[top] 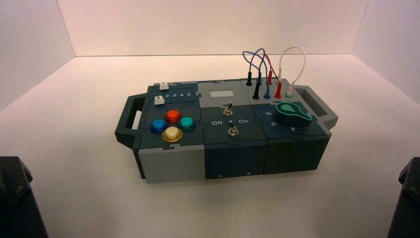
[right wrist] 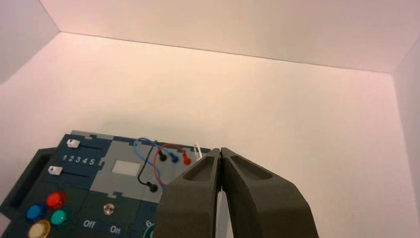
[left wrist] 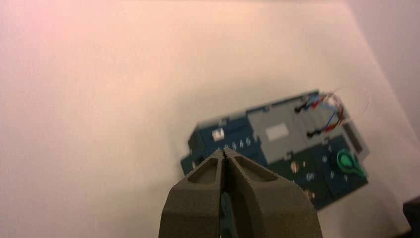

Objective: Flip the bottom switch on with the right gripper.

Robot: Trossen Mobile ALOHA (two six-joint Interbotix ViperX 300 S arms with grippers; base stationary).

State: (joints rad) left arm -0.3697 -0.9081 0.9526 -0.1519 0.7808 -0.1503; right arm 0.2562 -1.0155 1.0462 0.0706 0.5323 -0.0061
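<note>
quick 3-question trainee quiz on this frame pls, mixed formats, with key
1. True or false: the bulky black right gripper is already touching the tiny silver bottom toggle switch.
2. Multiple choice: which round button sits nearest the front edge of the dark box? A) the red button B) the yellow button C) the teal button
3. Fill in: the large green rotary knob lies on the robot's ____ side of the two silver toggle switches.

Key: 1. False; its fingers are shut and it hangs in the air away from the box. The left gripper, also shut, is likewise off the box. 2. B. 3. right.
</note>
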